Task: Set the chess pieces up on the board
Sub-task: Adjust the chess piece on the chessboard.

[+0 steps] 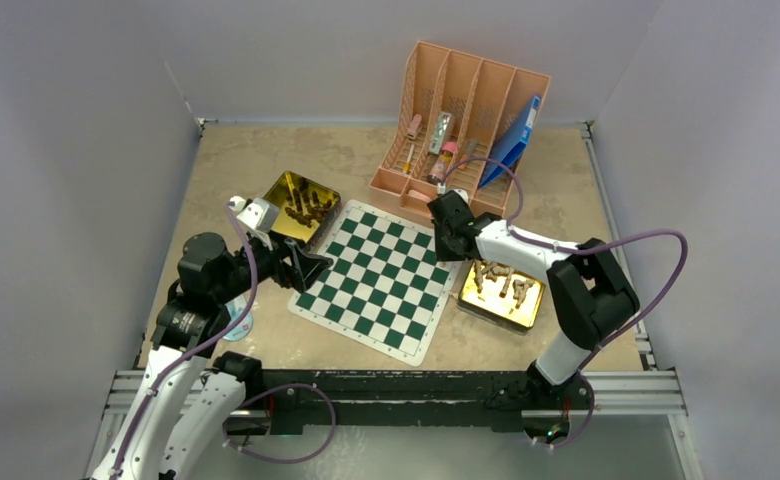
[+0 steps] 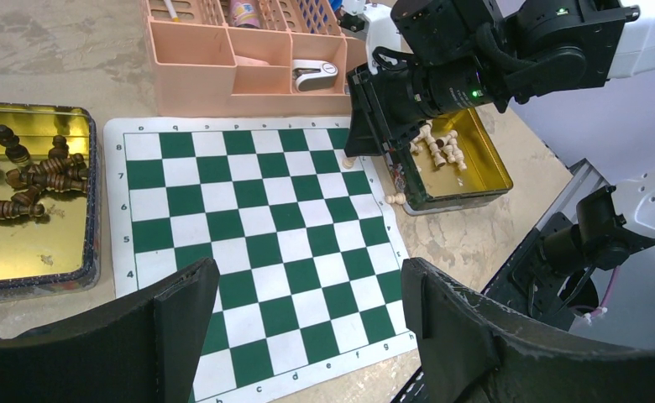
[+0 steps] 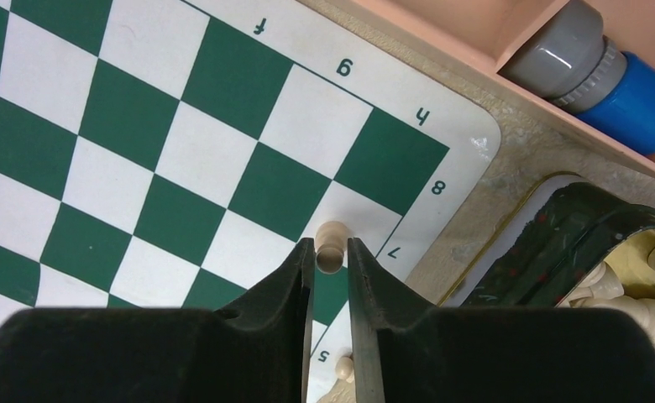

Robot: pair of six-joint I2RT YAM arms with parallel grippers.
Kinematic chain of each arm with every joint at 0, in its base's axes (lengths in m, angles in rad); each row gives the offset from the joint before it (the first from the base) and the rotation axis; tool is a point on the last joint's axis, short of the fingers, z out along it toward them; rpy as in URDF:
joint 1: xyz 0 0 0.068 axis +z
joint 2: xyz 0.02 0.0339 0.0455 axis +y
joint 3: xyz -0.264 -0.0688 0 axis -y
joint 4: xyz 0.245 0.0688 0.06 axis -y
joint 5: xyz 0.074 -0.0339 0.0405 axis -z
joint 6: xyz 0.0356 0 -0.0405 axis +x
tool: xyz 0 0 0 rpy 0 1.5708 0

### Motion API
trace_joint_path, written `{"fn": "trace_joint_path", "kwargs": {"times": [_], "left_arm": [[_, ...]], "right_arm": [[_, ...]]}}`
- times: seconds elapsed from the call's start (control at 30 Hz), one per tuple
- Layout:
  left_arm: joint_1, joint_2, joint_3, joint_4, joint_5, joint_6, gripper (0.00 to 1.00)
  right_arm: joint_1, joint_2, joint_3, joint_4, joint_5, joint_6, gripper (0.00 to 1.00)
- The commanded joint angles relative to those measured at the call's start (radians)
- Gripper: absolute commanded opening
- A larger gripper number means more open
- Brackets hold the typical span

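Pinching pale pawn (image 3: 332, 243) between narrowly set fingers: right gripper (image 3: 331, 262), at edge of board (image 3: 181, 143), on square beside numeral 7; whether pawn's base touches board, cannot tell. Left gripper (image 2: 307, 336): jaws spread wide, nothing held, poised at board's left edge. Dark pieces (image 1: 306, 205) heaped in left gold tin (image 1: 284, 186); pale pieces (image 1: 501, 280) in right gold tin (image 1: 514, 314). Stray pale pawn (image 2: 395, 199) lying on table between board and right tin.

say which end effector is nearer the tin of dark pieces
Left. The left end effector hovers at the board's left edge, beside the tin of dark pieces; the right end effector is across the board, at its far right corner.
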Motion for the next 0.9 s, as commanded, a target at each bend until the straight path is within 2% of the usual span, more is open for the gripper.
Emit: {"fn": "trace_joint_path", "kwargs": {"times": [0.0, 0.3, 0.87], "left_arm": [[-0.004, -0.006, -0.001, 0.012, -0.004, 0.014, 0.80], [-0.004, -0.006, -0.001, 0.013, -0.005, 0.016, 0.80], [-0.004, -0.006, -0.001, 0.014, -0.005, 0.016, 0.80]], "right_arm": [[0.005, 0.006, -0.002, 0.012, -0.010, 0.001, 0.22], [0.004, -0.014, 0.005, -0.012, 0.011, 0.007, 0.13], [0.004, -0.012, 0.016, -0.032, 0.052, 0.028, 0.11]]}}
